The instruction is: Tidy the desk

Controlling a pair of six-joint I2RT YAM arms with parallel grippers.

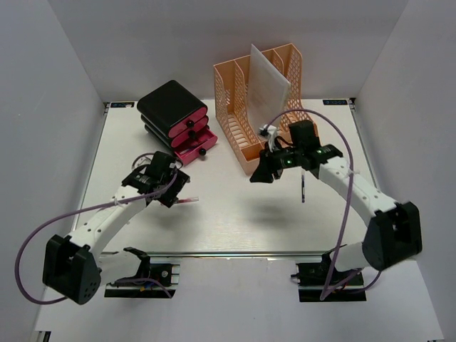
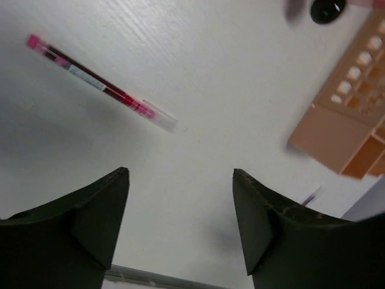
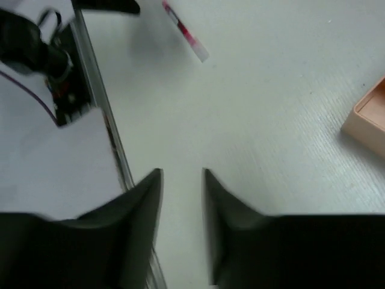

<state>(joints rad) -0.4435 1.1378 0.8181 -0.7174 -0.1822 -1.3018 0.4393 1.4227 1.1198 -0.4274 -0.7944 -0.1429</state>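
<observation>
There are two arms, so there are two hands: the left hand [image 2: 180, 176] and the right hand [image 3: 182, 174]. There is one table [image 1: 235, 228]. One pink pen [image 2: 99, 84] lies just in front of the left hand. Near this hand, on its far side, is one black drawer box [image 1: 174, 117] with three pink drawers, and each drawer has one black knob. Near the right hand is one orange file holder [image 1: 260, 107], with one white sheet [image 1: 267, 85] in it. Just beside the right hand is one thin dark stick [image 1: 303, 191]; I cannot tell what it is.
</observation>
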